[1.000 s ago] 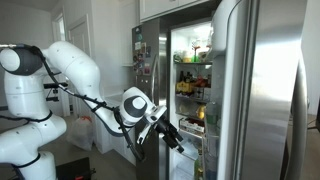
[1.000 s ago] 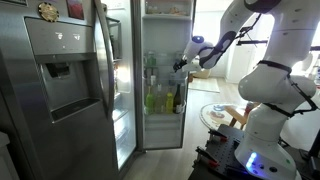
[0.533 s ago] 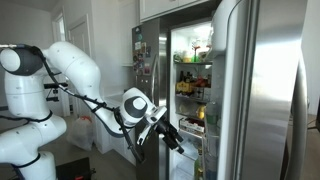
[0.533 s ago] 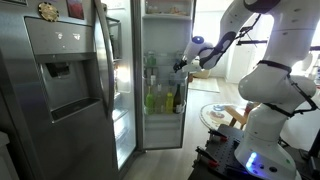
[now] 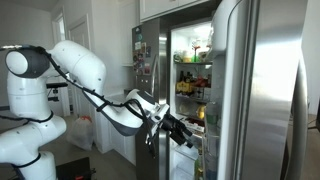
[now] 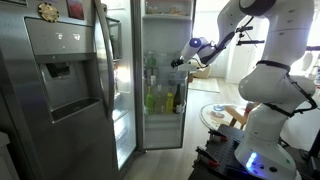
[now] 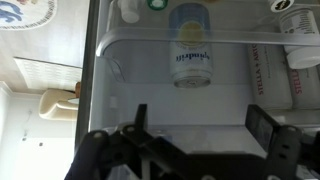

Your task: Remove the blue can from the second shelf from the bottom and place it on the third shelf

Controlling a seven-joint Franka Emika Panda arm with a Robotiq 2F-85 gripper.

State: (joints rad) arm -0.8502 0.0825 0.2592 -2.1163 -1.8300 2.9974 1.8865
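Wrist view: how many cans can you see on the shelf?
Several. One sits mid-frame on the shelf, straight ahead of the open gripper. Others may be hidden outside the frame.

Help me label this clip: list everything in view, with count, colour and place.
Stainless steel fridge: one, grey, door open, interior lit.
Water dispenser panel: one, dark grey, in a fridge door.
Yellow-green bottles: several, low inside the fridge.
Pale blue can with yellow label: one, inside the fridge, ahead of the gripper.
White can: at least one, beside the pale blue can.
White robot arm: one, reaching toward the fridge.
Black gripper: one, open, apart from the can.
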